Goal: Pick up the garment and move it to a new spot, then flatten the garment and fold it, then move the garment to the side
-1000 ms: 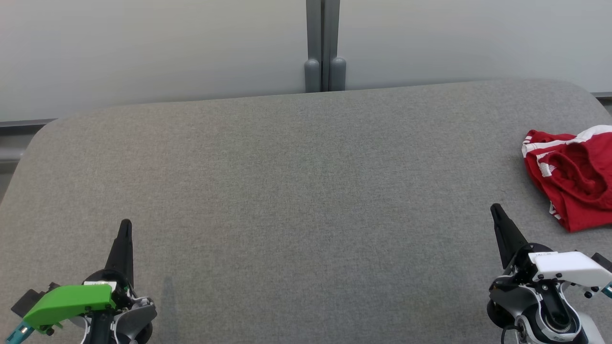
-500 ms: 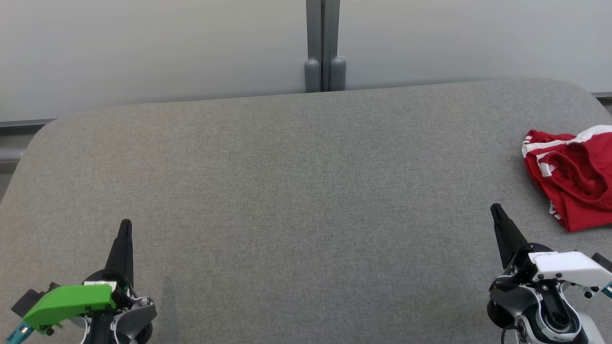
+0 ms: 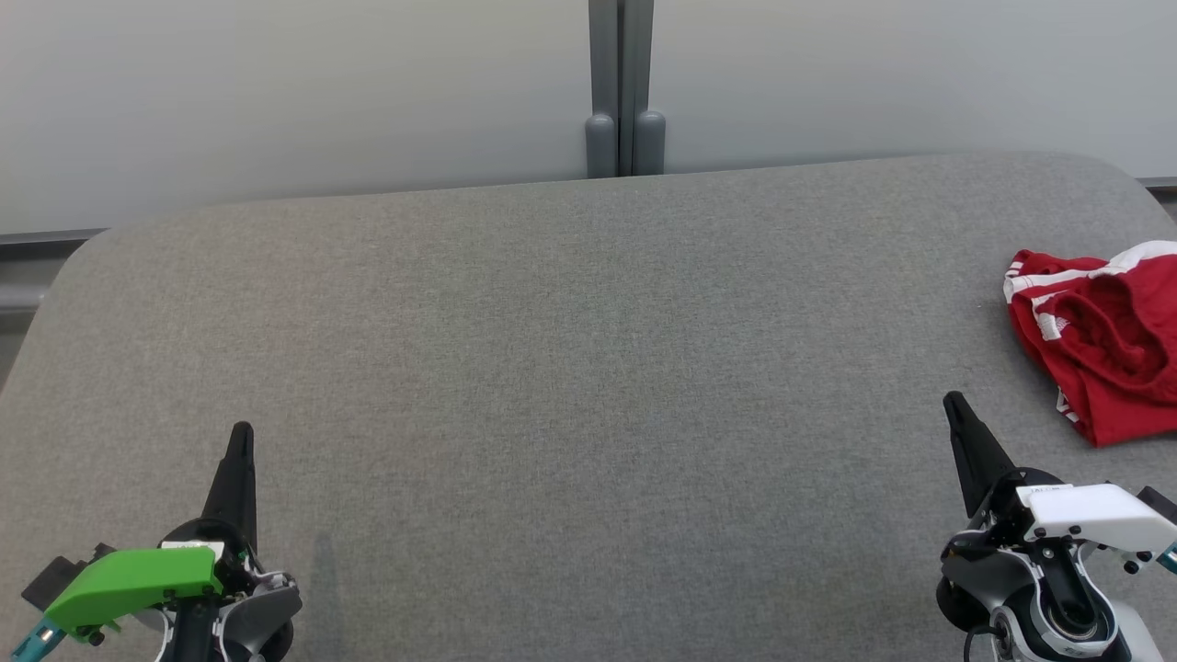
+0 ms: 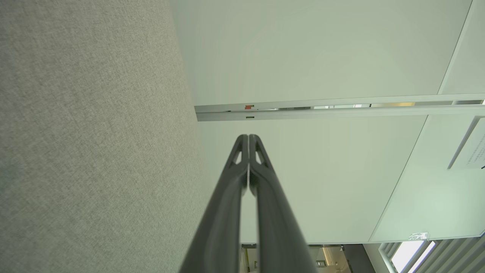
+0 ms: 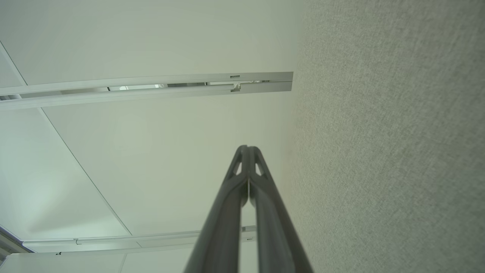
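Lying bunched at the frame's right edge, the red garment (image 3: 1108, 340) is neither flat nor neatly folded on the grey table (image 3: 588, 368). Left gripper (image 3: 241, 434) and right gripper (image 3: 953, 402), in the lower corners, are closed and empty.

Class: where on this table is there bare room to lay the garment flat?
Free: the middle and left of the grey fabric table, between the left gripper, right gripper and pale back wall. Crowded: the right edge, where the crumpled red white-striped garment lies.

Left end effector (image 3: 241, 430) and right end effector (image 3: 951, 400) both closed, empty.
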Tool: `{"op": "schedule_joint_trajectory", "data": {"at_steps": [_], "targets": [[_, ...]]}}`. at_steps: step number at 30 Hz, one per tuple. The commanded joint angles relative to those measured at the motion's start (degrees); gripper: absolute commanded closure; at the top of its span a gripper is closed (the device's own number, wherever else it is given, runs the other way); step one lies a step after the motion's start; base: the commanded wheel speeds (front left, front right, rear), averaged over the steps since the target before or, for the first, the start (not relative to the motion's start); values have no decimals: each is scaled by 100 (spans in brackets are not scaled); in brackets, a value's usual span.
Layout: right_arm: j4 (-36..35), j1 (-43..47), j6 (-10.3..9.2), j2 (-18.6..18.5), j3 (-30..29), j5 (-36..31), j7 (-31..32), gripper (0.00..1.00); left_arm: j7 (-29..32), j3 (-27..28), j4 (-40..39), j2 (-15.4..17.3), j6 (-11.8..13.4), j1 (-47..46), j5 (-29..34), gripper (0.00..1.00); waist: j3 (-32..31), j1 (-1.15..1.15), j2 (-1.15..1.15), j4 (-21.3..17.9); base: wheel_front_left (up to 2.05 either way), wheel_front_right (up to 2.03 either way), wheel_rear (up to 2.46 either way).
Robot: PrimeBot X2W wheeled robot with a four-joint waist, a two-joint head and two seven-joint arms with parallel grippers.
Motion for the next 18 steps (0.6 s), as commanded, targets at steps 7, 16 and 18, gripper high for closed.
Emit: {"op": "schedule_joint_trajectory", "data": {"at_steps": [7,16,18], "targets": [[-27,-33,2,-26,-8,37,21,100,19,7,-12,2,-9,-64,-16,100,0,0,0,0,0,0,0],[-27,-32,2,-26,-8,37,21,100,18,7,-12,2,-9,-64,-16,100,0,0,0,0,0,0,0],[-27,-32,2,-26,-8,37,21,100,18,7,-12,2,-9,-64,-16,100,0,0,0,0,0,0,0]]}}
